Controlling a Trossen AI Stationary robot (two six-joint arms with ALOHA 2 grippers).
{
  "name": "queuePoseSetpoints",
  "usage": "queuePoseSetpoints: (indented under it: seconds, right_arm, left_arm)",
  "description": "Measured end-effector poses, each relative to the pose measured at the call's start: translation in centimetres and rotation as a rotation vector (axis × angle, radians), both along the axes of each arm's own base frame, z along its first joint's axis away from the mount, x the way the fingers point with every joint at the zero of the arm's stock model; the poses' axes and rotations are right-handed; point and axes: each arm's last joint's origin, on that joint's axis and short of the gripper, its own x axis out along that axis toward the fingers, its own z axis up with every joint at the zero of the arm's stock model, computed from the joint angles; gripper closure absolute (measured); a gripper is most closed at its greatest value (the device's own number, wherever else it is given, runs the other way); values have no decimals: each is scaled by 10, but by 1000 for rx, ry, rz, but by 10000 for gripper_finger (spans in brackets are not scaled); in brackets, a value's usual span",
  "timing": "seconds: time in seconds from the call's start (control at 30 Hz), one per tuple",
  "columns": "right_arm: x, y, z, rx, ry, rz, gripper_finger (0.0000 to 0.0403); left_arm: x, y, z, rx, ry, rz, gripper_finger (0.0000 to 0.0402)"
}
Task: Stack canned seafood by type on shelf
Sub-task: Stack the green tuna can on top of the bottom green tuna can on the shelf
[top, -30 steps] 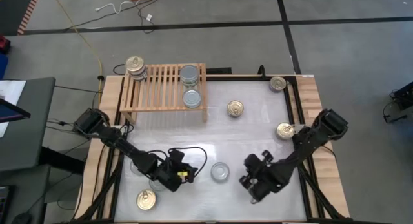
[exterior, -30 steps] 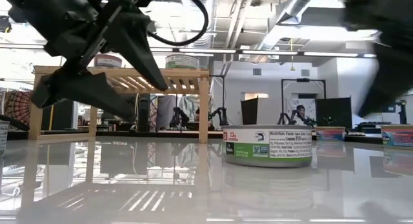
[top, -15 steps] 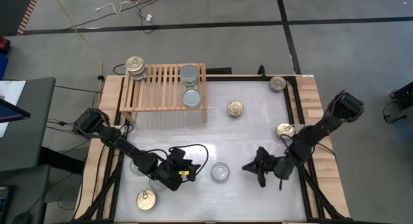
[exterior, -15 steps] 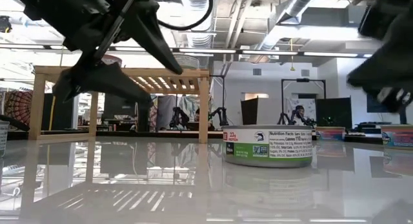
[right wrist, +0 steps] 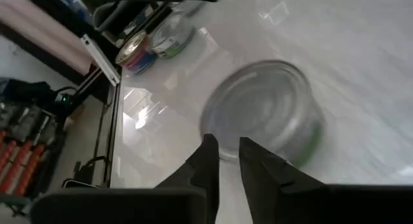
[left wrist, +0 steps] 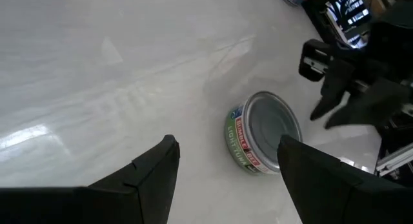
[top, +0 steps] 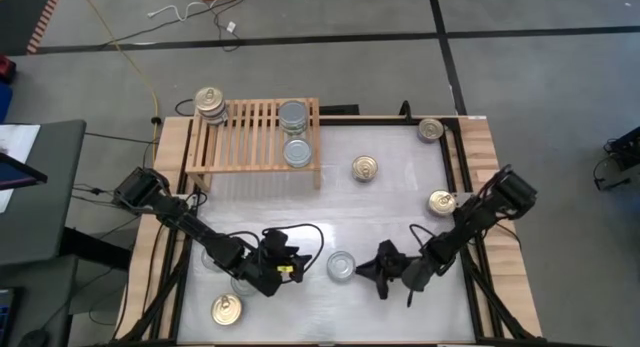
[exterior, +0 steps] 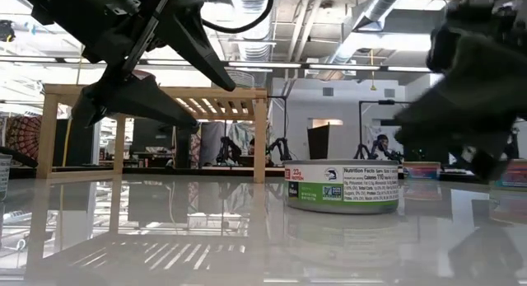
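A silver-topped can (top: 341, 267) with a green label stands on its base on the white table near the front; it also shows in the low view (exterior: 342, 187) and both wrist views (left wrist: 264, 143) (right wrist: 264, 111). My left gripper (top: 298, 259) hangs open just to its left, fingers spread and aimed at it (left wrist: 229, 143). My right gripper (top: 364, 272) points at the can from its right, fingers a narrow gap apart (right wrist: 226, 161), close to the can. The wooden shelf (top: 255, 135) carries a gold-topped stack (top: 210, 102), a silver stack (top: 293, 115) and a silver can (top: 297, 152).
Gold-topped cans stand loose on the table (top: 400, 217): one mid-table (top: 366, 168), one at the far right corner (top: 432, 130), one at the right edge (top: 441, 202), one at the near left (top: 227, 309). More cans lie under my left arm (top: 243, 282).
My right gripper has tipped from pointing steeply down to nearly level and gone toward the table's left, up to the silver-topped can. My left gripper has stayed in place and rolled a little. The can has not moved.
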Motion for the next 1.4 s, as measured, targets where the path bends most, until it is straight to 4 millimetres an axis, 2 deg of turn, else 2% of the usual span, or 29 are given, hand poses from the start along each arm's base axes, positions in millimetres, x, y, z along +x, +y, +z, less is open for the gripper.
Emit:
queuePoseSetpoints:
  seconds: [0.37, 0.57, 0.83, 1.1, 1.27, 1.4]
  right_arm:
    - [9, -7, 13, -32, -15, -21, 228]
    - [10, -11, 6, -51, 29, -37, 195]
    - [7, -20, -6, 55, 144, -127, 213]
    - [17, -10, 5, 108, 155, -117, 243]
    - [22, -7, 8, 119, 283, -173, 263]
    - [27, -3, 14, 123, 285, -175, 275]
  left_arm:
    - [0, -1, 0, 11, 5, -9, 150]
    - [0, 0, 0, 16, 4, -7, 150]
    - [0, 0, 0, 20, 2, -2, 150]
    - [0, 0, 0, 9, -7, 11, 150]
    - [0, -1, 0, -89, -9, 16, 150]
    - [0, -3, -1, -182, -7, 17, 150]
